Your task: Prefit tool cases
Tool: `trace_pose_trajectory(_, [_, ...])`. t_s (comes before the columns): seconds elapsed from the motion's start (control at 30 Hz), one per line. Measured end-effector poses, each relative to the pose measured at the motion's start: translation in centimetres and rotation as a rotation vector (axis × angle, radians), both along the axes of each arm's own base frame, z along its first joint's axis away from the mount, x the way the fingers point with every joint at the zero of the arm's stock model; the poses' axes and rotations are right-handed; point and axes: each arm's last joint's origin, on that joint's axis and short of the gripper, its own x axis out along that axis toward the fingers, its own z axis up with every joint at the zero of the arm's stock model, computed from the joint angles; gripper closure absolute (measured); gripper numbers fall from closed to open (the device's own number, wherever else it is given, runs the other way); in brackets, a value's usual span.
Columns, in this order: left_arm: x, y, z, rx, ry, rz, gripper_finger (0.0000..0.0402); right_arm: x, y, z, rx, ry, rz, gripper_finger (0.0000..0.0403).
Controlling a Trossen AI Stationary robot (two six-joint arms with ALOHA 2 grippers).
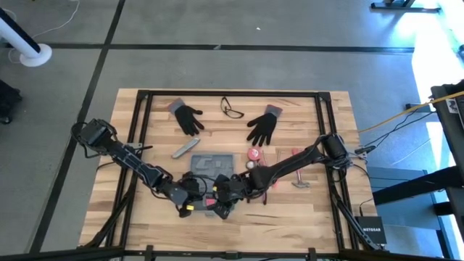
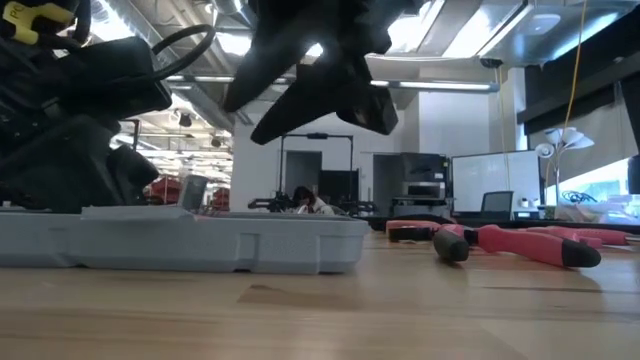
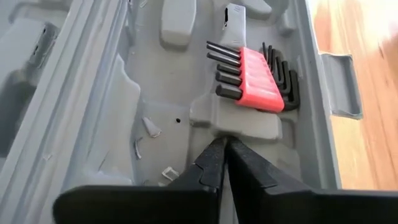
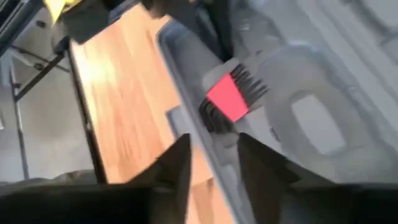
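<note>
High view | both arms bent over tool case | left hand together | right hand apart

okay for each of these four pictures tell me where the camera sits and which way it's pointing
High: overhead, straight down; both arms meet over the tool case.
Low: table height, level across; case wall, pink pliers, arms overhead.
Left wrist: over the open case, left gripper shut before the hex key set.
Right wrist: right gripper open at the case rim.
Both wrist views share the hex keys.
</note>
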Motion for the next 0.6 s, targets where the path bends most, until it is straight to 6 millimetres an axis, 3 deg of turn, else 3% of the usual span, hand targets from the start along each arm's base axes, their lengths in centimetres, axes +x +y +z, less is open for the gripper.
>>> trace_pose_trajectory(0.13, [0.0,-0.2,0.0,-0.02,-0.001,0.001,0.0362,0.6,-0.7,-0.9,-0.037,-0.008,0.003,0.0192])
trace_pose_trajectory(0.23, [0.0,-0.2,0.1,-0.044,0.001,0.023,0.0345,1.0,-1.3,-1.6,-0.059,-0.003,0.012,0.0165])
trace_pose_trajectory(0.37, [-0.2,-0.5,0.1,-0.07,0.009,0.017,0.034,1.4,-2.4,-1.9,-0.068,0.0,-0.006,0.0158])
trace_pose_trajectory(0.6, [-0.4,-0.5,1.5,-0.078,-0.037,0.002,0.034,1.5,-4.3,0.2,-0.133,-0.065,0.015,0.0158])
